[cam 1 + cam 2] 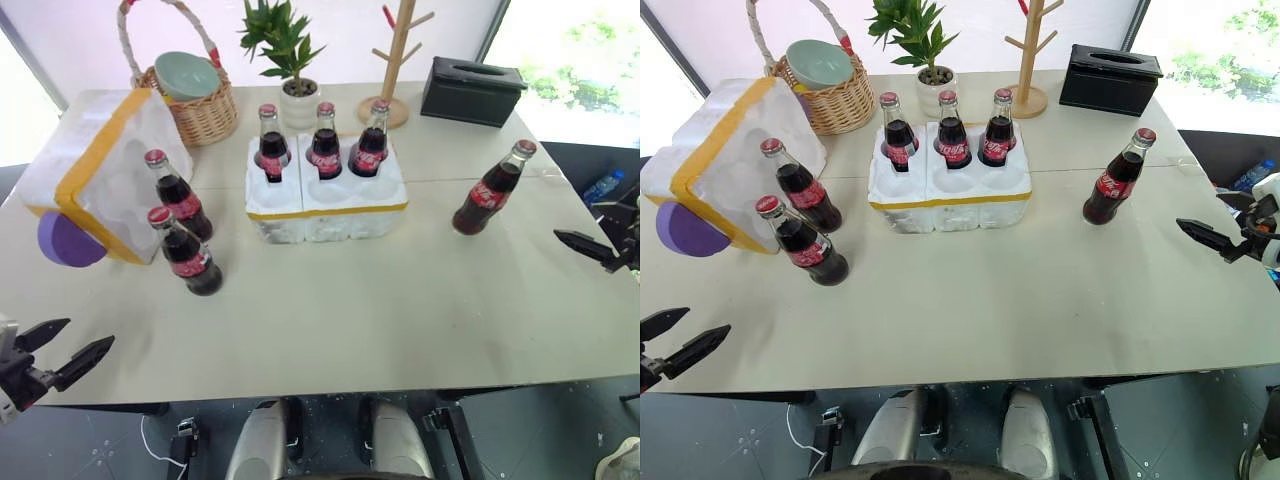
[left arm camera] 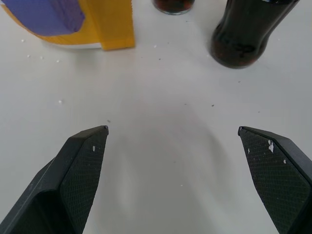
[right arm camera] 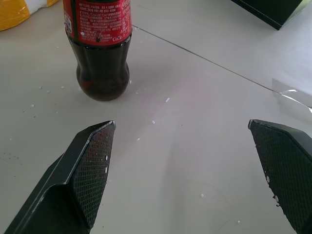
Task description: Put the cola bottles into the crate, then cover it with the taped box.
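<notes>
Head camera, left eye: I see the crate (image 1: 325, 205) near the middle of the table (image 1: 400, 300), three cola bottles (image 1: 324, 143) standing in its far row of wells, near row unfilled. At about 9 o'clock from the crate the taped box (image 1: 100, 170) lies tipped on its side, purple round piece (image 1: 68, 240) facing me. Two more cola bottles stand just beside the box, one (image 1: 178, 196) behind the other (image 1: 186, 252). A sixth bottle (image 1: 490, 190) stands alone at 3 o'clock from the crate, well apart from it. Back edge of table: wicker basket (image 1: 195, 110) with a bowl, potted plant (image 1: 285, 60), wooden rack (image 1: 395, 55), black tissue box (image 1: 472, 90). Left gripper (image 1: 62, 352) sits at the near left corner, jaws spread wide, nothing in them. Right eye: right gripper (image 1: 1210, 240) hangs off the table's right edge, at 4 o'clock from the lone bottle. Left wrist: both fingers (image 2: 80, 170) stand wide over bare table, the box's yellow tape and a bottle base (image 2: 246, 34) ahead. Right wrist: jaws wide and empty, the lone bottle (image 3: 100, 48) ahead, clear of the fingers (image 3: 90, 175).
</notes>
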### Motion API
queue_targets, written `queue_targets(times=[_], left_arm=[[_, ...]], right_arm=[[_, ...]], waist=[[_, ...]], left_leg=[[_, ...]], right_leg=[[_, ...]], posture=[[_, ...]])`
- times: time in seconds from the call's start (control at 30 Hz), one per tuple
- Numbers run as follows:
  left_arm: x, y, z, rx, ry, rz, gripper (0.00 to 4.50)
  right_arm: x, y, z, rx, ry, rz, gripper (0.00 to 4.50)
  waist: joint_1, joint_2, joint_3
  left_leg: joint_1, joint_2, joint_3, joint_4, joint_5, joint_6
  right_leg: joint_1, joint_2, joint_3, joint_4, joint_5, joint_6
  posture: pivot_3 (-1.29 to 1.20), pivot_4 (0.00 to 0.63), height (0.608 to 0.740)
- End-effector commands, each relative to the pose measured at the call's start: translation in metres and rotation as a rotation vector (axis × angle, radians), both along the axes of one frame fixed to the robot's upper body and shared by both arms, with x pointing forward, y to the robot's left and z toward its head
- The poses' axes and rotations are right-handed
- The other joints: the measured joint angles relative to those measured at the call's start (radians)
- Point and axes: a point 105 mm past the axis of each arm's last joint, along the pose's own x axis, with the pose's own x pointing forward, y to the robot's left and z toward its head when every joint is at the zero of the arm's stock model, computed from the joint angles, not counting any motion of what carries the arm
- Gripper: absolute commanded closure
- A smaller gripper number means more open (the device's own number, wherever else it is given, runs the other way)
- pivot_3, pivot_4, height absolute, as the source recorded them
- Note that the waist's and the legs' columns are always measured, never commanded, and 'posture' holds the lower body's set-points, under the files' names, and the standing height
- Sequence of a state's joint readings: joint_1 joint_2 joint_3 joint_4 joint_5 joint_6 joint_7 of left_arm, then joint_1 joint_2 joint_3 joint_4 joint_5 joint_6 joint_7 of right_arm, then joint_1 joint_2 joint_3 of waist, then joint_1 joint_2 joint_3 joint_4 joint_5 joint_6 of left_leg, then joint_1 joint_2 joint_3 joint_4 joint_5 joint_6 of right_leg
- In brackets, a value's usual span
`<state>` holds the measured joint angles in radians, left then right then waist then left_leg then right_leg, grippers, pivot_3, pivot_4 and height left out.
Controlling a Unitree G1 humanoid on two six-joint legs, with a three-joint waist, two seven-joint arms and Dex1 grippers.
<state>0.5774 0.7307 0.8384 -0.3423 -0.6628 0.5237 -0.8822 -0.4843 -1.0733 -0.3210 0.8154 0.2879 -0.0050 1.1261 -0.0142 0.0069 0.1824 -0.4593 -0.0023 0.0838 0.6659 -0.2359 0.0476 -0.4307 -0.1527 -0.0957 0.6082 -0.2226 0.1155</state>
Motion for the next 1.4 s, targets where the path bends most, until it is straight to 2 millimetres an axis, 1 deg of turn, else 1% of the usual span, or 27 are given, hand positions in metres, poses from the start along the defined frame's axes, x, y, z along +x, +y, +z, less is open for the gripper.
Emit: queue_targets(times=[0.03, 0.17, 0.37, 0.5, 0.57, 0.63, 0.7, 0.8, 0.97, 1.0, 1.07, 1.13, 1.27, 1.33, 1.4], left_arm=[[0.002, 0.004, 0.008, 0.048, -0.038, 0.019, 0.04], [0.005, 0.01, 0.01, 0.035, -0.05, 0.059, 0.04], [0.005, 0.009, 0.01, 0.036, -0.05, 0.058, 0.04], [0.008, 0.004, 0.01, 0.027, -0.056, 0.046, 0.04], [0.013, -0.001, 0.014, 0.023, -0.077, 0.02, 0.04], [0.017, -0.008, 0.024, -0.02, -0.114, -0.018, 0.04], [0.023, -0.009, 0.033, -0.001, -0.132, -0.026, 0.04], [0.032, -0.019, 0.048, -0.027, -0.161, -0.091, 0.04], [0.045, -0.036, 0.051, 0.021, -0.154, -0.195, 0.04], [0.049, -0.043, 0.052, 0.012, -0.154, -0.229, 0.04], [0.054, -0.055, 0.053, -0.005, -0.153, -0.284, 0.04], [0.06, -0.064, 0.051, -0.016, -0.149, -0.328, 0.04], [0.08, -0.081, 0.045, -0.029, -0.158, -0.376, 0.04], [0.089, -0.083, 0.042, -0.011, -0.172, -0.376, 0.04], [0.092, -0.082, 0.042, -0.017, -0.181, -0.373, 0.04]], right_arm=[[-0.001, -0.004, 0.012, -0.009, -0.049, -0.01, 0.0], [-0.001, -0.005, 0.012, -0.007, -0.049, -0.017, 0.0], [-0.002, -0.007, 0.011, 0.002, -0.047, -0.018, 0.0], [-0.002, -0.008, 0.009, 0.007, -0.044, -0.027, 0.0], [0.001, -0.005, 0.021, 0.046, -0.067, -0.009, 0.0], [0.001, 0.003, 0.04, 0.119, -0.08, 0.044, 0.0], [-0.005, 0.014, 0.057, 0.178, -0.068, 0.123, 0.0], [-0.018, 0.041, 0.074, 0.183, -0.031, 0.267, 0.0], [-0.039, 0.077, 0.095, 0.216, -0.001, 0.422, 0.0], [-0.048, 0.091, 0.102, 0.219, 0.008, 0.491, 0.0], [-0.061, 0.113, 0.111, 0.229, 0.034, 0.587, 0.0], [-0.069, 0.132, 0.114, 0.213, 0.051, 0.66, 0.0], [-0.08, 0.167, 0.11, 0.191, 0.082, 0.785, 0.0], [-0.085, 0.182, 0.106, 0.183, 0.097, 0.839, 0.0], [-0.09, 0.192, 0.104, 0.187, 0.106, 0.878, 0.0]], waist=[[0.0, 0.0, 0.0], [0.0, 0.0, 0.0], [-0.001, 0.0, 0.0], [0.0, 0.0, 0.0], [-0.001, 0.0, 0.0], [-0.001, 0.0, 0.0], [0.001, 0.0, 0.0], [0.006, 0.0, 0.0], [0.003, 0.001, 0.0], [0.003, 0.001, 0.0], [0.003, 0.001, 0.0], [0.004, 0.002, 0.0], [0.006, 0.001, 0.0], [0.009, 0.001, 0.0], [0.008, 0.001, 0.0]], left_leg=[[0.0, 0.0, 0.0, 0.0, 0.0, 0.0], [0.0, 0.0, 0.0, 0.0, 0.0, 0.0], [0.0, 0.0, 0.001, 0.0, 0.0, 0.0], [0.0, 0.0, 0.001, 0.0, 0.0, 0.0], [0.0, 0.0, 0.001, 0.0, 0.0, 0.0], [0.001, 0.0, 0.001, 0.001, 0.0, 0.0], [0.001, 0.0, 0.001, 0.001, 0.0, 0.0], [0.001, 0.0, 0.0, 0.001, 0.0, 0.0], [0.001, 0.0, 0.001, 0.001, 0.0, 0.0], [0.001, 0.0, 0.001, 0.001, 0.0, 0.0], [0.001, 0.0, 0.001, 0.001, 0.0, 0.0], [0.001, 0.0, 0.001, 0.001, 0.0, 0.0], [0.001, 0.0, 0.001, 0.001, 0.0, -0.001], [0.001, 0.0, 0.001, 0.001, 0.0, 0.0], [0.001, 0.0, 0.001, 0.001, 0.0, 0.0]], right_leg=[[0.0, 0.0, 0.0, 0.0, 0.0, 0.0], [0.0, 0.0, 0.0, 0.0, 0.0, 0.0], [0.0, 0.001, 0.0, 0.0, 0.0, 0.0], [0.001, 0.0, 0.0, 0.001, 0.0, 0.0], [0.001, 0.0, 0.0, 0.001, 0.0, 0.0], [0.001, 0.0, 0.001, 0.001, 0.0, 0.0], [0.001, 0.0, 0.001, 0.002, 0.0, 0.0], [0.001, 0.0, 0.001, 0.002, 0.0, 0.0], [0.001, 0.0, 0.001, 0.003, 0.0, 0.0], [0.001, 0.0, 0.001, 0.003, 0.0, 0.0], [0.001, 0.0, 0.001, 0.003, 0.001, 0.0], [0.002, 0.0, 0.001, 0.004, 0.001, 0.0], [0.0, 0.0, 0.001, 0.004, 0.001, 0.0], [0.001, 0.0, 0.001, 0.004, 0.001, 0.0], [0.002, 0.0, 0.001, 0.004, 0.001, -0.001]], posture=[[0.0, 0.15, 0.736], [0.0, 0.15, 0.736], [0.0, 0.15, 0.736], [0.0, 0.15, 0.736], [0.0, 0.15, 0.736], [0.0, 0.15, 0.736], [0.0, 0.15, 0.736], [0.0, 0.15, 0.736], [0.0, 0.15, 0.736], [0.0, 0.15, 0.736], [0.0, 0.15, 0.736], [0.0, 0.15, 0.736], [0.0, 0.15, 0.736], [0.0, 0.15, 0.736], [0.0, 0.15, 0.736]])
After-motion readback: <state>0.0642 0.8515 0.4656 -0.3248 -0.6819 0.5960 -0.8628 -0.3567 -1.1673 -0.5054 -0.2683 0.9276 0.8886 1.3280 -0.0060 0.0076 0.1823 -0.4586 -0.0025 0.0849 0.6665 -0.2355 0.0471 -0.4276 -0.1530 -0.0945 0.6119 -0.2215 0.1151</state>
